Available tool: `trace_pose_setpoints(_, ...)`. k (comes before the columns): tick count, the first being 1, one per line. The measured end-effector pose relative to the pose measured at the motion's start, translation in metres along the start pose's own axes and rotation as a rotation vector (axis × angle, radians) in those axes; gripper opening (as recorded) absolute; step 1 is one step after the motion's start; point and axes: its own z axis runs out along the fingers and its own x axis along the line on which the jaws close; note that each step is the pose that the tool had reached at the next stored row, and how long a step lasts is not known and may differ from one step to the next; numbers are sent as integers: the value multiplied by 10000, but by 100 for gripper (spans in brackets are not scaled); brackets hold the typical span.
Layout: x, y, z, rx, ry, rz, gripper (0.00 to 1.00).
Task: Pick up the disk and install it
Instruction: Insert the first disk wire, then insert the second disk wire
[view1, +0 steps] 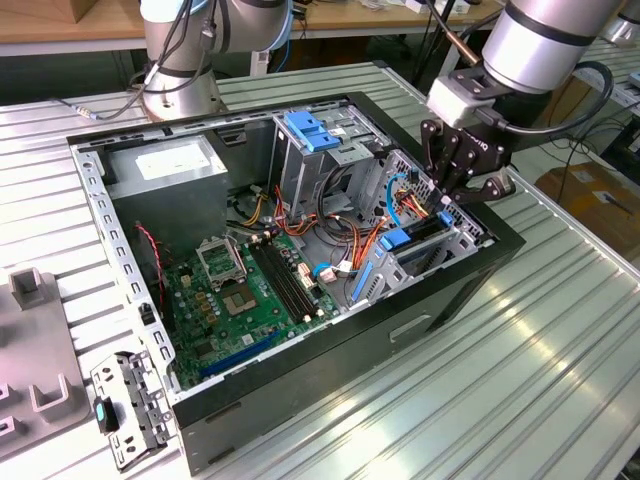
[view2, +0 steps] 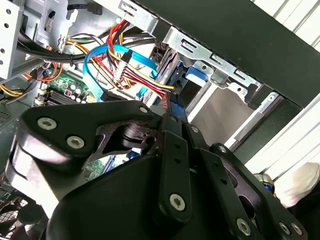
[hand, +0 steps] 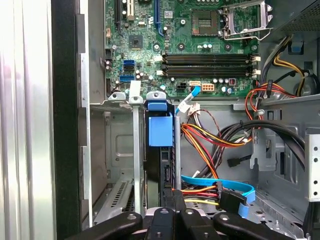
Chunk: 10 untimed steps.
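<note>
The disk (view1: 413, 238) stands on edge in the metal drive bay (view1: 470, 235) at the exterior view's right end of the open computer case. Its blue side rail (hand: 160, 131) and dark edge show in the first wrist view, running down the bay slot. My gripper (view1: 453, 198) hangs just over the bay. Its black fingers (hand: 172, 200) sit close together on the disk's near edge. In the second wrist view the gripper (view2: 170, 117) meets a blue part of the disk (view2: 176, 106) beside the bay's wall.
Red, orange and blue cables (hand: 220, 187) crowd the space beside the bay. The motherboard (view1: 250, 290) lies on the case floor. At the back are a grey power supply (view1: 165, 165) and a tall drive cage with a blue handle (view1: 310, 130). Another arm's base (view1: 180, 70) stands behind the case.
</note>
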Motion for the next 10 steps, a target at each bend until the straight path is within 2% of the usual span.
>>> trace_pose_setpoints(10, 0, 0, -16, 0, 0, 0, 11)
